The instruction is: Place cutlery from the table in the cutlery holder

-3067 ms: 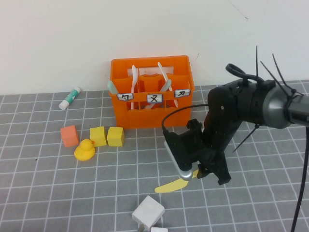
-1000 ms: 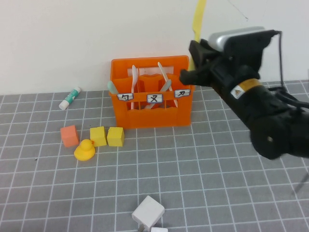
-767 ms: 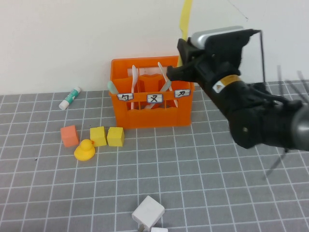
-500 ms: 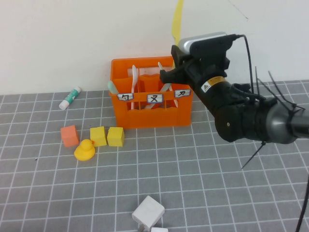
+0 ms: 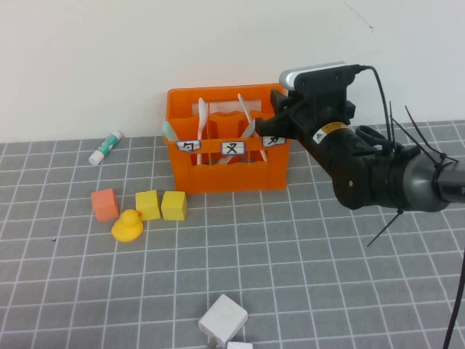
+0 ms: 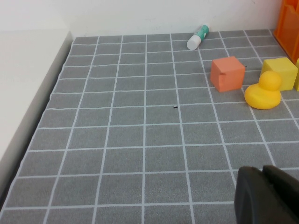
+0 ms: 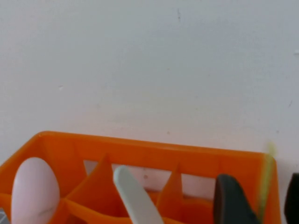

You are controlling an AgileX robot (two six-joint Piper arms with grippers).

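Right gripper, at the cutlery holder's three o'clock edge, spreads; yellow knife has dropped inside, finishing placement. Left gripper pressed together.

An orange plastic crate with slotted sides, inner dividers and three small white labels stands upright on the grey gridded table, near its far edge by the wall. A pale pink spoon, a mint green spoon and a white knife stand upright or leaning in its compartments. A yellow knife shows blurred at the crate's right end compartment.
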